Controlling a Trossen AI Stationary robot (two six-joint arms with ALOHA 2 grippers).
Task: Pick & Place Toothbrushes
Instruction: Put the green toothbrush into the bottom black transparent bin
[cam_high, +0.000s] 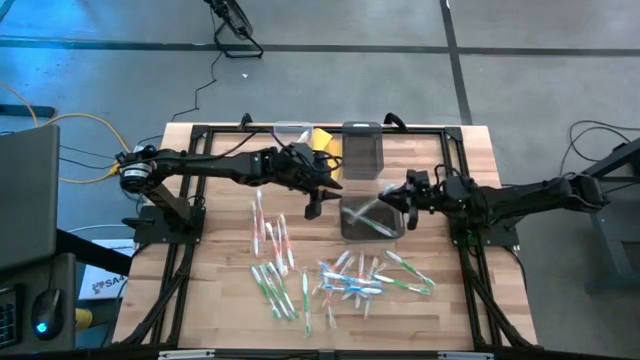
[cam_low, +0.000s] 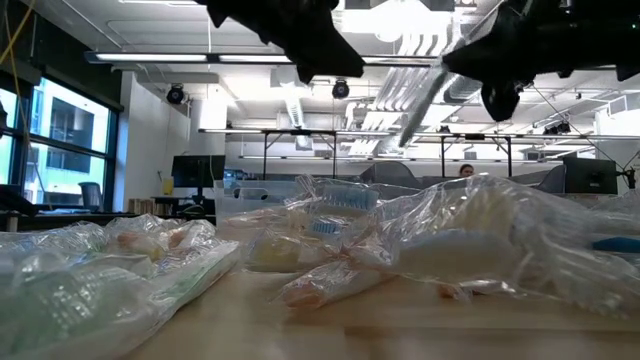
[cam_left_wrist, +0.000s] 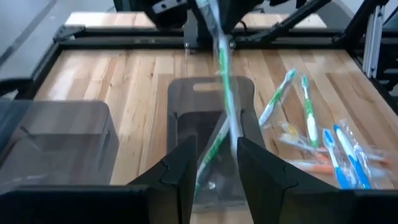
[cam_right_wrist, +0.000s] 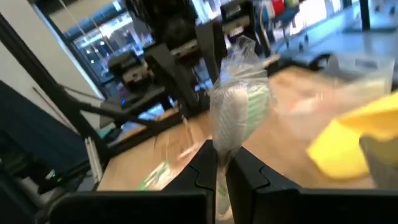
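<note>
My right gripper (cam_high: 404, 203) is shut on a green-and-white toothbrush in a clear wrapper (cam_high: 372, 208), above the dark clear bin (cam_high: 347, 230) at mid-table. Another wrapped toothbrush (cam_high: 378, 229) lies in that bin. My left gripper (cam_high: 314, 207) hangs open and empty just left of the bin; in its wrist view the fingers (cam_left_wrist: 180, 171) stand apart, with the held toothbrush (cam_left_wrist: 225, 81) beyond them. Many wrapped toothbrushes (cam_high: 350, 280) with green, red or blue parts lie loose on the near half of the table. My right gripper pinches one end of the wrapped toothbrush (cam_right_wrist: 222, 140) between its two fingers. The fingers come about level from the table's right. The toothbrush sticks out ahead of them toward the left, slanting down (cam_low: 422, 105), lifted clear over the bin.
A second dark bin (cam_high: 362, 150) stands behind the first, with a clear bin (cam_high: 291, 132) and a yellow folded thing (cam_high: 322, 140) to its left at the far edge. Black frame rails (cam_high: 190, 200) run along the table's sides. Bare wood lies at the table's far right.
</note>
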